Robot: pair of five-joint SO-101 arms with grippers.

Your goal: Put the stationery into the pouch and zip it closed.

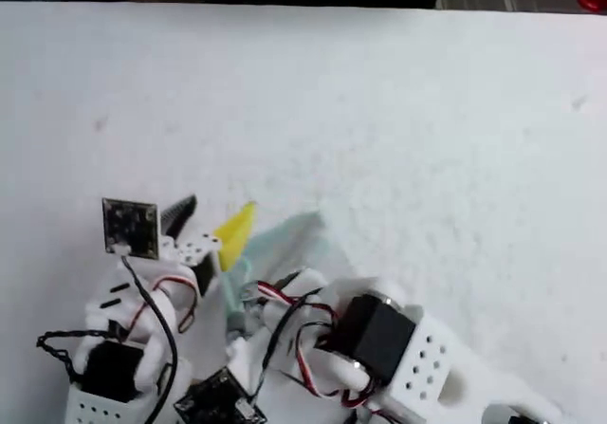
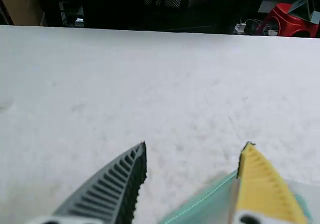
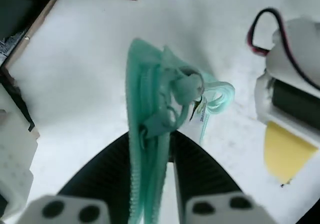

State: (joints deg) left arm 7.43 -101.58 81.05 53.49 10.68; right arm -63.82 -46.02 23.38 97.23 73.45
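Right jaws are clenching the pouch (image 3: 150, 108) by its zipper, left jaws are gaping alongside; zipping is seemingly remaining.

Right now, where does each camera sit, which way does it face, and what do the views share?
High view: above the table, looking down; both arms show at the lower edge.
Left wrist view: on the left arm, facing across the table toward the dark room; the open left gripper shows, with its yellow finger.
Right wrist view: on the right arm, looking down at the pouch pinched in the right gripper.
Shared: all three show the pouch and the yellow finger.
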